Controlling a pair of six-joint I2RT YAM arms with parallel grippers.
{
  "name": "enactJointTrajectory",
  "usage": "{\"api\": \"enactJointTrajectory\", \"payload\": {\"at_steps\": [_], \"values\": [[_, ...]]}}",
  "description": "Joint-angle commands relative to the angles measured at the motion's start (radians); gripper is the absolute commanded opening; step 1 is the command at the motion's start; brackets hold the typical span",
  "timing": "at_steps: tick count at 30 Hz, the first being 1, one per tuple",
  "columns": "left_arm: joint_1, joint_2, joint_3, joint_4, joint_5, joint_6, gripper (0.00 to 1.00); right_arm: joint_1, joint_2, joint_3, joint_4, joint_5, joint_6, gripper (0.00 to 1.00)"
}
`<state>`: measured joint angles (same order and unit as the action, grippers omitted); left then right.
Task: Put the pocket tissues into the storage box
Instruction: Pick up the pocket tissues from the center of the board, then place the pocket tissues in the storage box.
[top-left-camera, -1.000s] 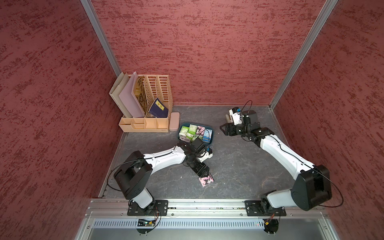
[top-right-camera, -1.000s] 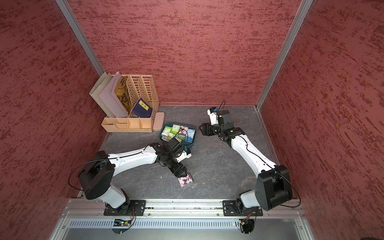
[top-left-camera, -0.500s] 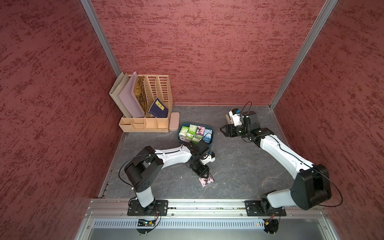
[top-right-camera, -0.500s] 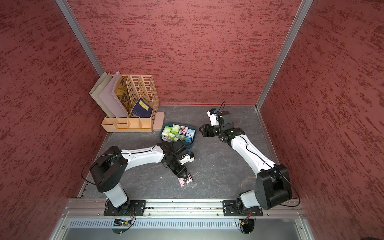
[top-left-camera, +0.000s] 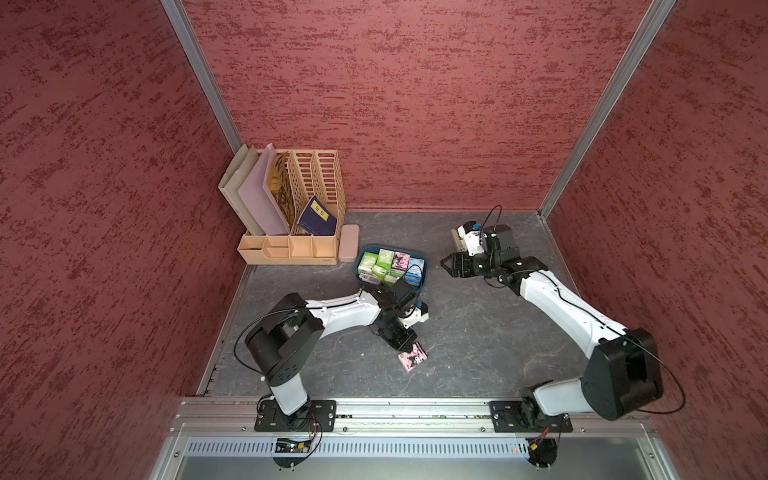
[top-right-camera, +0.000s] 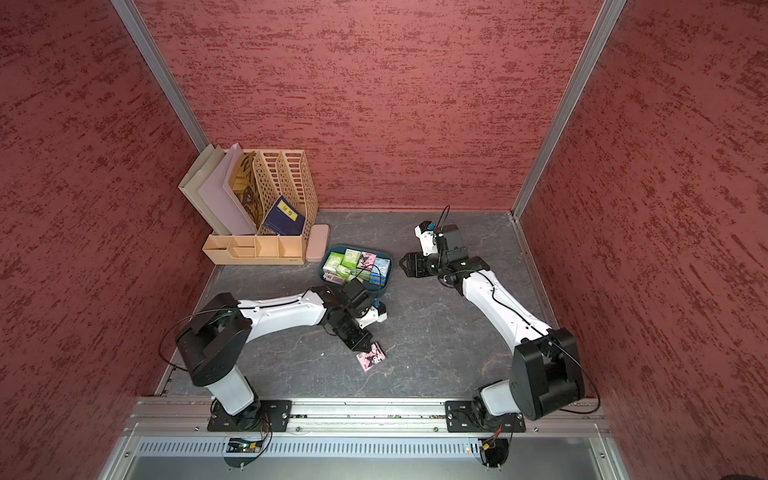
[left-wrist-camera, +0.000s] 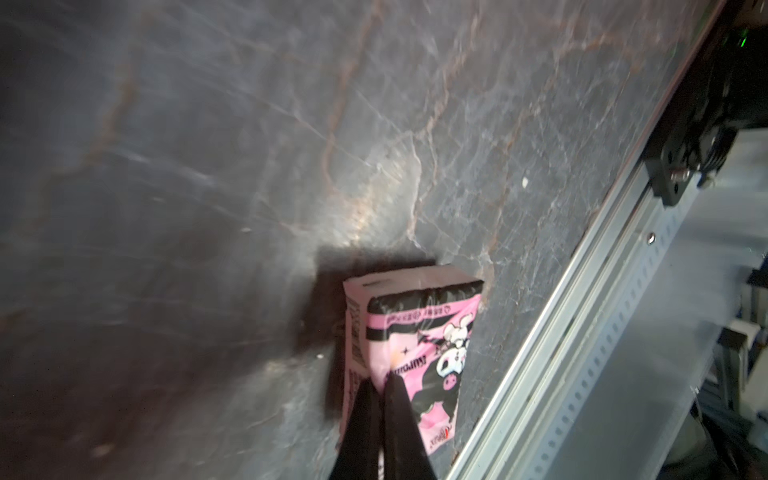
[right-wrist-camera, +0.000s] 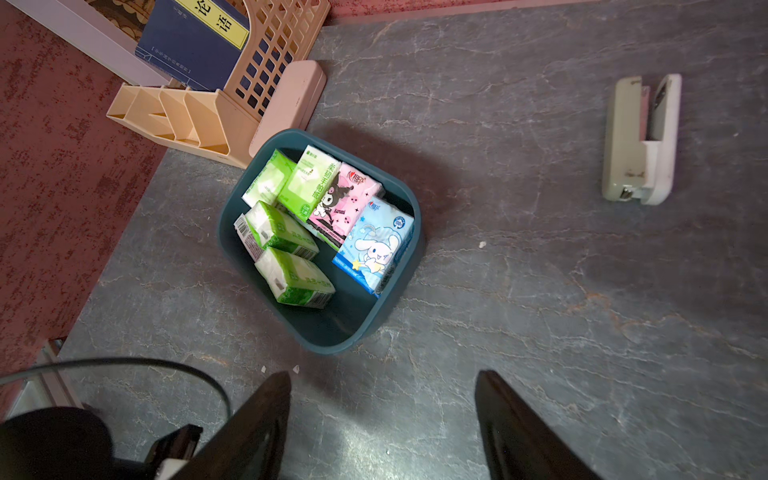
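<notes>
The pink packet (left-wrist-camera: 419, 332) is seen lying on the dark, veined worktop (top-left-camera: 478, 332). It is glossy, printed with a black-and-white cartoon figure, banded in black near one end, and lined with small print down one narrow side. It is placed near the front of the worktop, well apart from the storage box (top-left-camera: 425, 270).

The left pincer (left-wrist-camera: 379, 380) is closed to a thin slit over the packet's long edge, and a sliver of wrapper is caught between the fingertips.

The other pocket tissues (right-wrist-camera: 307, 183) are packed inside the teal box: several green, one pink and one light blue, some overlapping. A bare strip of the box floor is seen at one end.

An aluminium rail (left-wrist-camera: 582, 332) is seen close beside the packet, along the front edge of the worktop. Open worktop is seen between the packet and the box, but in both top views the near rim of the box is covered by the left arm's wrist.

The right pincer (right-wrist-camera: 382, 374) is held wide and empty, near the side of the box and apart from it.

A beige file organiser (top-left-camera: 307, 195) is set in the back corner, with a slim pink case (top-left-camera: 348, 248) just beside it, between it and the box. A beige stapler-like object (right-wrist-camera: 640, 141) is seen lying apart, by the right wrist.
</notes>
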<state>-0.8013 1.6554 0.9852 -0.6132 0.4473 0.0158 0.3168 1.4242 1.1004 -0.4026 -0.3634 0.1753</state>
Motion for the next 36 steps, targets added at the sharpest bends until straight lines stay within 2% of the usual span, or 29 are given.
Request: {"api": "enactJointTrajectory", "payload": {"at_steps": [1,4,7,10,14,20,27,36], "values": [[0.066,-0.186,-0.046,0.2,-0.121,-0.05,0.0,-0.01,-0.044,0.032,0.008,-0.061,-0.011,0.77],[0.126,-0.34,-0.116,0.39,-0.173,-0.096,0.0,-0.011,-0.06,0.043,0.029,-0.159,-0.006,0.78],[0.176,-0.425,-0.147,0.501,-0.219,-0.113,0.0,-0.004,-0.07,0.055,0.044,-0.23,-0.013,0.75],[0.195,-0.447,-0.135,0.507,-0.251,-0.066,0.0,0.038,-0.068,0.072,0.053,-0.271,-0.038,0.74],[0.224,-0.473,-0.146,0.52,-0.207,-0.023,0.0,0.103,-0.019,0.13,0.065,-0.331,-0.05,0.73],[0.238,-0.51,-0.152,0.49,-0.171,-0.018,0.0,0.123,0.071,0.214,0.048,-0.416,-0.066,0.72],[0.246,-0.533,-0.166,0.49,-0.14,-0.025,0.0,0.192,0.158,0.305,-0.049,-0.368,-0.16,0.71],[0.252,-0.552,-0.187,0.515,-0.144,-0.035,0.0,0.22,0.222,0.37,-0.124,-0.411,-0.179,0.55]]}}
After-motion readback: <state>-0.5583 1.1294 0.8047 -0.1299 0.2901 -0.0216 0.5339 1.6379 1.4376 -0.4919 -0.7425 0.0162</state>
